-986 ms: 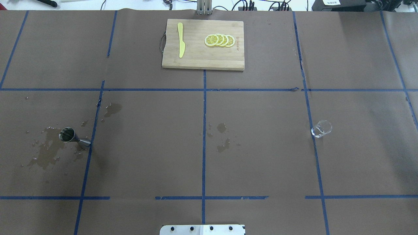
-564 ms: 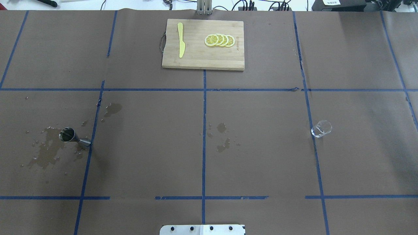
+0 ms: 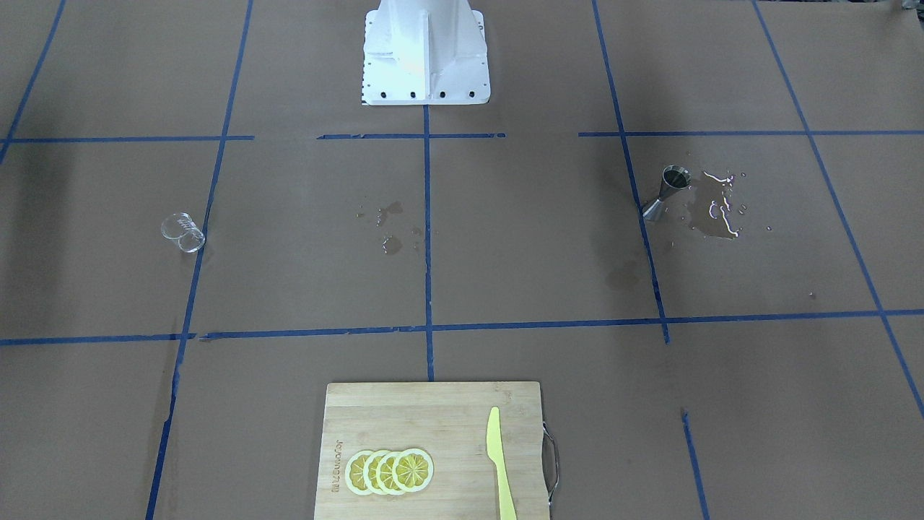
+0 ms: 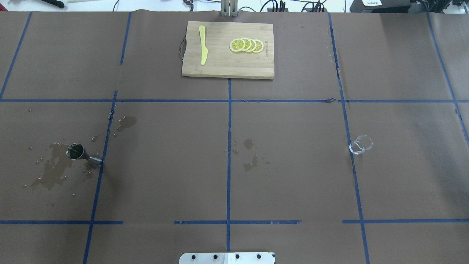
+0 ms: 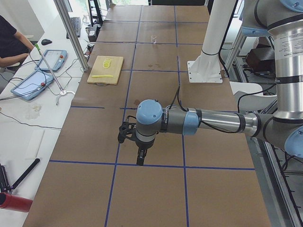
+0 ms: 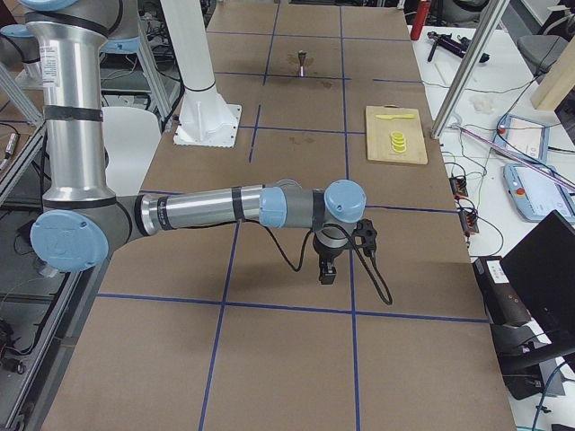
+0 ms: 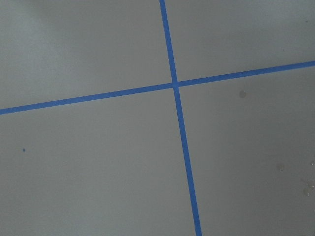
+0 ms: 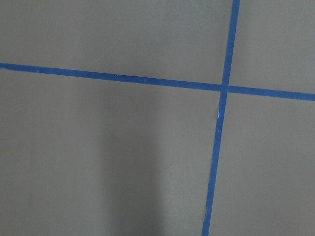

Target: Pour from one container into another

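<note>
Two upright, long axes vertical: glass cup (image 4: 360, 144), jigger (image 4: 82, 154); left hand (image 5: 140, 161), right hand (image 6: 327, 275): opening untellable.

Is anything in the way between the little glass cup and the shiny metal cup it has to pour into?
Nothing visible stands between them. From the glass cup across to the steel jigger there are only flat wet patches and blue tape lines. The cutting board sits off to the far side, out of that path.

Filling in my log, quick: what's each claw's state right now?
Left claw: cannot tell, seen only from the side.
Right claw: cannot tell, same reason.
</note>
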Controlling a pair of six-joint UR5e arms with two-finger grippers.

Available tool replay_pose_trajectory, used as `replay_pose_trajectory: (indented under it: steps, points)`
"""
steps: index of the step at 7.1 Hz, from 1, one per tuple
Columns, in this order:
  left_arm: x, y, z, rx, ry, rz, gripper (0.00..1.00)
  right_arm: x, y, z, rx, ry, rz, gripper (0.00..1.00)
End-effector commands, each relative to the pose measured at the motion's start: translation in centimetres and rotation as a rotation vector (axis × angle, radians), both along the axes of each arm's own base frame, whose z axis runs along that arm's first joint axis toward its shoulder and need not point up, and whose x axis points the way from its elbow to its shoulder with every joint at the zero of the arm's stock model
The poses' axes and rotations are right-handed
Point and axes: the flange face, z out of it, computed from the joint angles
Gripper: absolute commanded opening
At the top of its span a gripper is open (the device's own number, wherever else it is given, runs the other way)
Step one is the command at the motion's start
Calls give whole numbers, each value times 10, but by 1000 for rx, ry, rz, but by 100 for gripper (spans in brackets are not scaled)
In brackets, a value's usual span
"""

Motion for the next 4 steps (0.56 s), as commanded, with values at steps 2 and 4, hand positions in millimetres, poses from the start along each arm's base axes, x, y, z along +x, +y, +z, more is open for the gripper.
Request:
replay_pose_trajectory:
  steps: [2, 4]
  points:
    - [3, -2, -5, -66, 14, -69, 100, 0, 1, 0, 0, 2, 3, 100]
    - [5, -4, -9, -60, 12, -62, 100, 0, 1, 0, 1, 4, 2, 100]
